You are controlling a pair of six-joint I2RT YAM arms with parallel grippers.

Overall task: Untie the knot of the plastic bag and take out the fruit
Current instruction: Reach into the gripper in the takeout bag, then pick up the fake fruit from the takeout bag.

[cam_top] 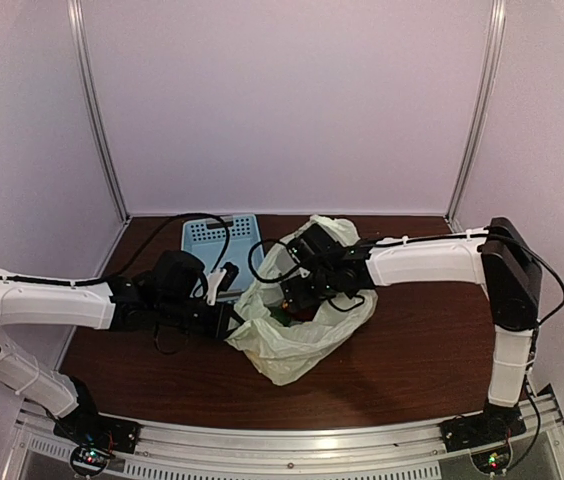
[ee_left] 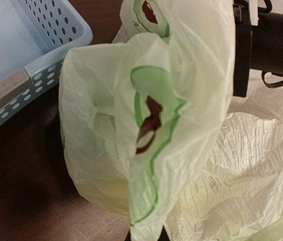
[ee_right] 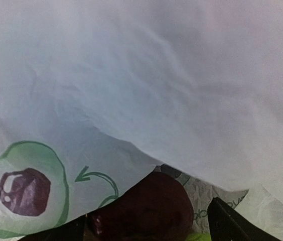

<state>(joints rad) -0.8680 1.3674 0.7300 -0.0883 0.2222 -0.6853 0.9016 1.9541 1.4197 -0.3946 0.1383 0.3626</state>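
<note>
The plastic bag (cam_top: 302,325) lies open in the middle of the table, pale yellow-green and crumpled. No knot shows. My left gripper (cam_top: 230,327) is at the bag's left edge, and in the left wrist view a fold of the bag (ee_left: 146,125) runs down into my left gripper (ee_left: 147,237), whose fingers are almost hidden. My right gripper (cam_top: 298,298) reaches into the bag's mouth. In the right wrist view its jaws (ee_right: 149,226) stand open around the dark red fruit (ee_right: 146,211), with a gap on the right side. A sliver of green fruit (ee_right: 197,237) shows beside it. The other fruit is hidden.
A light blue perforated basket (cam_top: 214,245) stands behind my left arm and also shows in the left wrist view (ee_left: 41,70). Black cables loop over it. The bag film (ee_right: 156,75) hangs over the right wrist camera. White walls close in the back and sides.
</note>
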